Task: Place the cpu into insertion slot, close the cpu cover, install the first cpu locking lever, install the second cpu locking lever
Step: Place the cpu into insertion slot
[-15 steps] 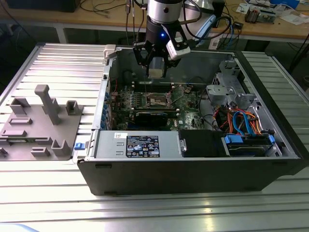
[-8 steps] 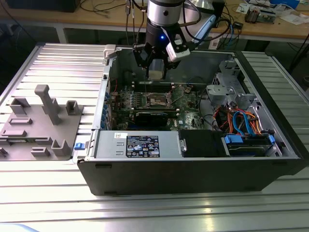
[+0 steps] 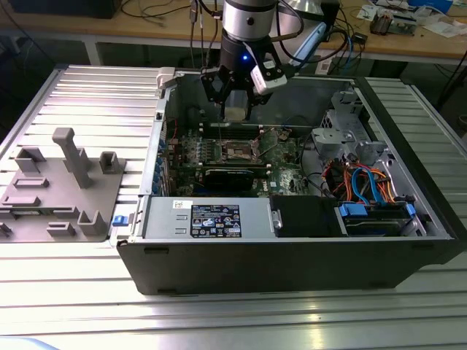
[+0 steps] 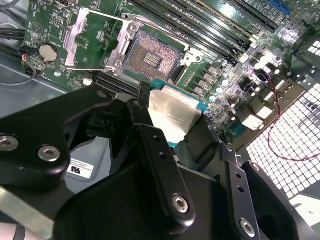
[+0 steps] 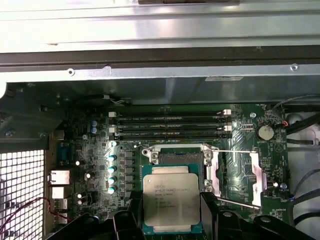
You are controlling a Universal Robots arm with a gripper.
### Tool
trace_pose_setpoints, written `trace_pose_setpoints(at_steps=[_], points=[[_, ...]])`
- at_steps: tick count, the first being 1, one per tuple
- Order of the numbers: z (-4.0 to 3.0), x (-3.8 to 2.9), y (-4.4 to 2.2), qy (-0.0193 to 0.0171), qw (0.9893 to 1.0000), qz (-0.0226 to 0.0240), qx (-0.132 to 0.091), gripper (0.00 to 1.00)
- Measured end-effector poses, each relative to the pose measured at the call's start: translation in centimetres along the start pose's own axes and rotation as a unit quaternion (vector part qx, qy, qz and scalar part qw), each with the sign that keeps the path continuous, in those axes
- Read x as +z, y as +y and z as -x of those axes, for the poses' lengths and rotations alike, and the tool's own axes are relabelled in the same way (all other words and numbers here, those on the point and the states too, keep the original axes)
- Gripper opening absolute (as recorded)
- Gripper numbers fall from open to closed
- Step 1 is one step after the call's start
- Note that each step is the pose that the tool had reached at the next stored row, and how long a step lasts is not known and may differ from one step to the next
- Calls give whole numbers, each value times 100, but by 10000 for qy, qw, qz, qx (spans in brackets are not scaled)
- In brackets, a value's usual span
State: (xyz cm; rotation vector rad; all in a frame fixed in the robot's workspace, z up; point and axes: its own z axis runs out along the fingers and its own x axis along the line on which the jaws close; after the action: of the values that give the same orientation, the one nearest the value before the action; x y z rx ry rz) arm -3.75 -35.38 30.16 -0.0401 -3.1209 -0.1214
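- Gripping the cpu [image 5: 171, 202], the end effector [image 3: 235, 111] hangs upper centre in the exterior view.
- Step one; seating likely needs it squared over the insertion slot [image 4: 149, 60].

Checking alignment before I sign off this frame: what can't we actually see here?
1. The socket: first wrist view, partly hidden behind the chip.
2. The chip's underside: faces away in both wrist views.
3. Where the chip is gripped: second wrist view, its edges are covered by the gripper.
4. The socket's pins: exterior view, too small to tell.
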Motion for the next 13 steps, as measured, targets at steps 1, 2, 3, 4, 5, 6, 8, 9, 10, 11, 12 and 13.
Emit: trace_pose_setpoints(at_steps=[1,2,3,4,5,6,8,9,10,11,12,13], points=[[0,2,0,0,10000,0,0,55],[0,4,-1,0,10000,0,0,55],[0,10,-2,0,10000,0,0,55],[0,15,-3,0,10000,0,0,55],[0,16,-3,0,10000,0,0,55],[0,17,-3,0,10000,0,0,55],[0,21,-4,0,10000,0,0,55],[1,49,-9,0,10000,-3,0,55],[2,76,-13,0,10000,-5,0,55],[2,77,-13,0,10000,-5,0,55],[2,78,-14,0,10000,-5,0,55],[2,81,-14,0,10000,-5,0,55]])
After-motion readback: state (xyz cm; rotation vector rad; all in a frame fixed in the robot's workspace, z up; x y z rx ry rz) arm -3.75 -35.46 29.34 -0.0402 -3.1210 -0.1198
